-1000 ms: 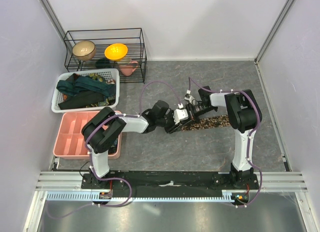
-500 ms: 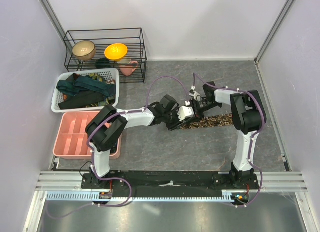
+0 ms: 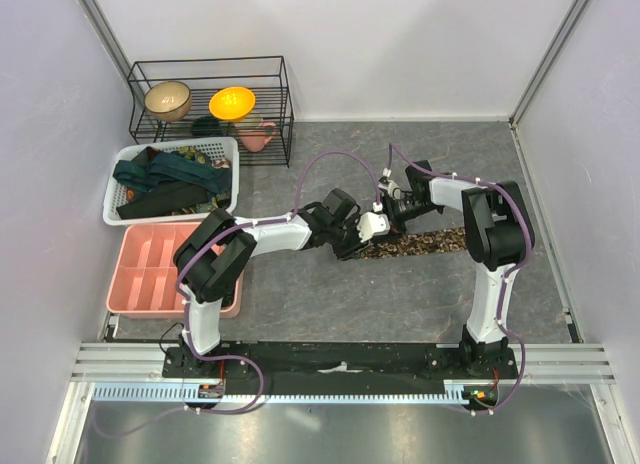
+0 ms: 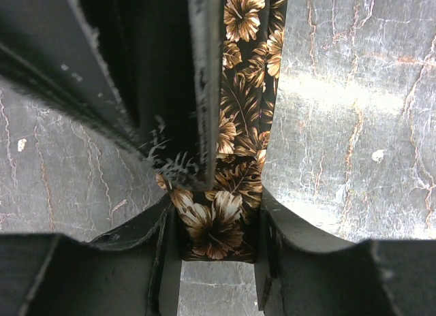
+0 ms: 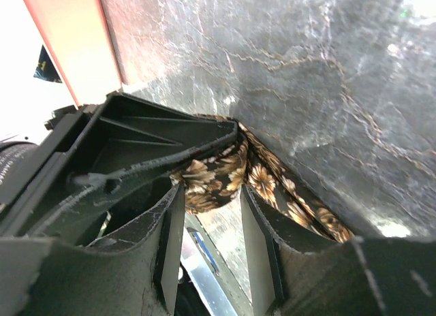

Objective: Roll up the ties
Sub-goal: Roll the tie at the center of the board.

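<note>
- My right gripper (image 3: 394, 208) has just let go. Its fingers were nearly together a moment ago, and now they stand apart with nothing between them.
- It has also pulled back a little toward 12 o'clock, while my left gripper (image 3: 363, 229) has stayed almost still on the end of the tie (image 3: 425, 243).
- My left gripper is about half closed. In its wrist view the folded end of the tie fills the gap and touches both fingers (image 4: 264, 234), so I judge that it holds this end.
- I think this is a hand-over: the left now keeps the first fold and the right is free to take a new grip. The rolling is only at its start.
- The tie lies flat on the table (image 3: 330, 294), just right of the centre, and runs from 9 o'clock to 3 o'clock, almost all of it not rolled.
- The two grippers are very near each other, so here I have little room.
- There is bare table at 12 and at 6 o'clock of the tie. The wall (image 3: 590, 184) at 3 o'clock is well apart.
- The basket (image 3: 235, 179), tray (image 3: 125, 254) and rack (image 3: 285, 104) are far off, between 9 and 11 o'clock.
</note>
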